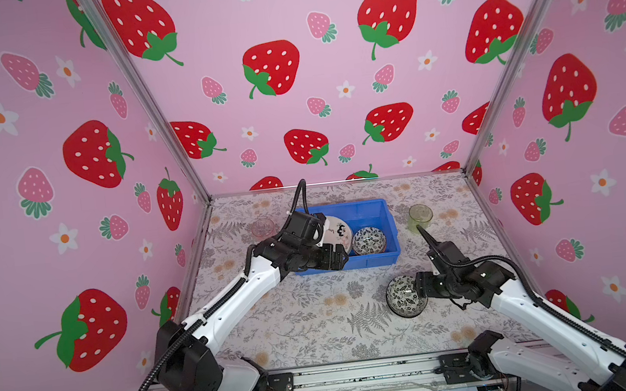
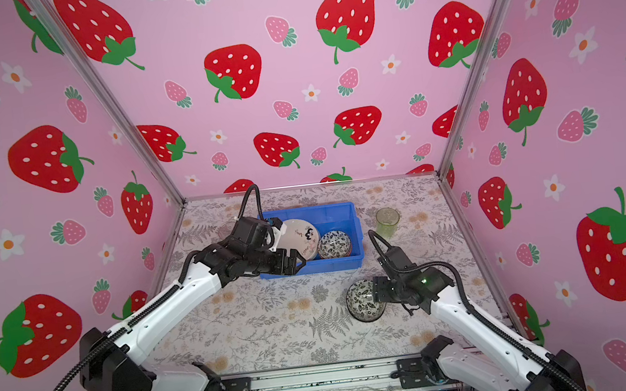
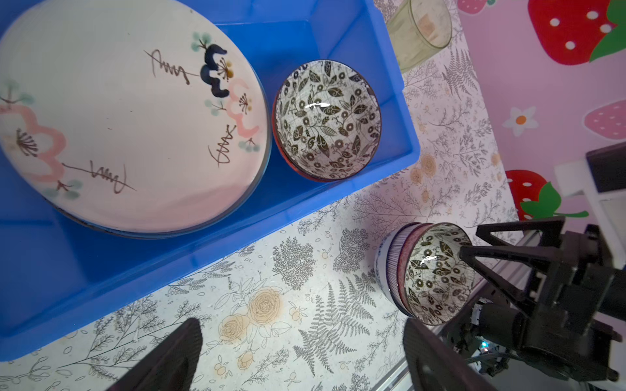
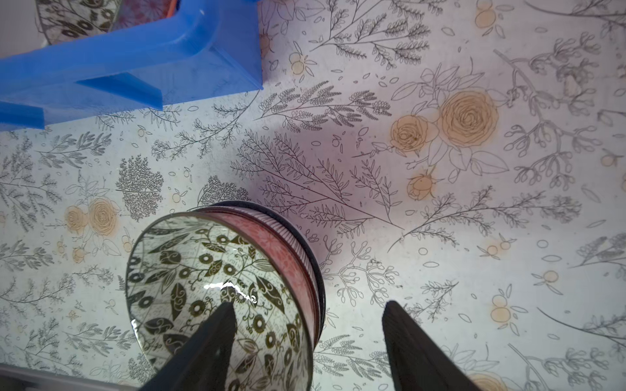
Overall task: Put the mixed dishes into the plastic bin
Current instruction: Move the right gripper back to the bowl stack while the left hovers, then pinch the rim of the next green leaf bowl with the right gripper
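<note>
Bowl stack (image 4: 223, 287) tilted on counter (image 1: 316, 315) near blue bin (image 1: 373, 259), R gripper (image 4: 308, 304) at its rim.
Wrist views show nested bowls w/ red and striped outsides; both top views show only the b/w inside. R gripper spread, one finger inside, other clear outside. L gripper (image 3: 301, 321) spread, empty, over bin's near wall.

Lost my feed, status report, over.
Left gripper open, empty, at bin near wall. Right gripper open astride bowl stack rim. Green cup, pink cup outside bin. Left arm over bin's left part.
</note>
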